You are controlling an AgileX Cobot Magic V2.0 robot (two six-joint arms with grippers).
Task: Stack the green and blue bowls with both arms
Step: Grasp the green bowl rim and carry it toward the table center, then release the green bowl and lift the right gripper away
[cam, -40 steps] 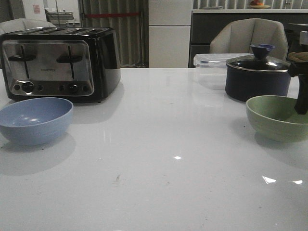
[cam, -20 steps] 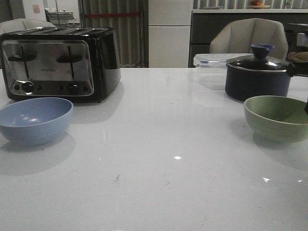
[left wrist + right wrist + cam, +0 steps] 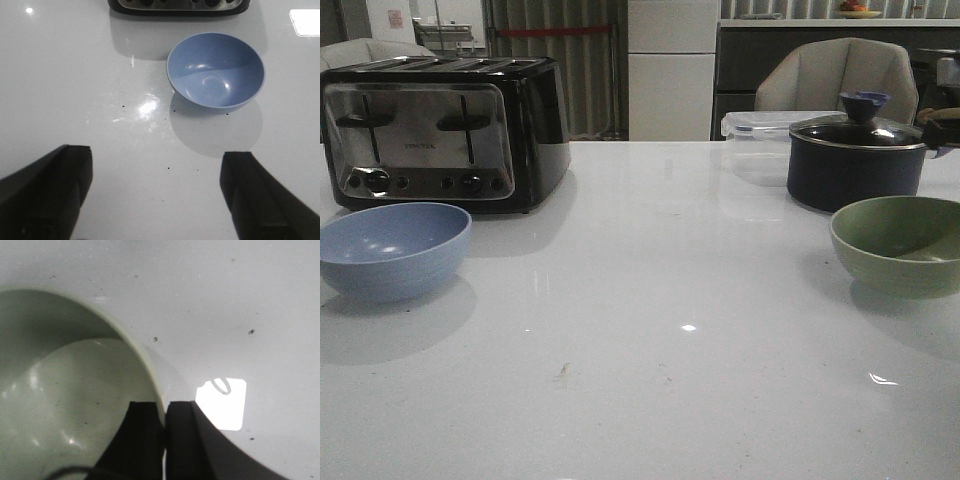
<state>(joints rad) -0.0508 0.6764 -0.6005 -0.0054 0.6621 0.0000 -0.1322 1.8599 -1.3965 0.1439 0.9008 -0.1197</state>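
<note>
The dusty blue bowl (image 3: pixel 395 250) sits on the white table at the left, in front of the toaster. In the left wrist view it (image 3: pixel 215 70) lies ahead of my left gripper (image 3: pixel 156 155), which hovers open and well short of it, with bare table between the fingers. The sage green bowl (image 3: pixel 898 245) stands at the right edge of the front view. My right gripper (image 3: pixel 163 407) is shut on the green bowl's rim (image 3: pixel 150 370), one finger inside and one outside. Part of my right gripper shows at the front view's right edge.
A black and chrome toaster (image 3: pixel 440 130) stands behind the blue bowl. A dark navy pot with a glass lid (image 3: pixel 855 160) and a clear plastic container (image 3: pixel 755 135) stand behind the green bowl. A chair (image 3: pixel 835 75) is beyond the table's far edge.
The black finger seen at the green bowl's right side a second ago has passed out of the front view's right edge. The green bowl has shifted slightly. The blue bowl has stayed put.
</note>
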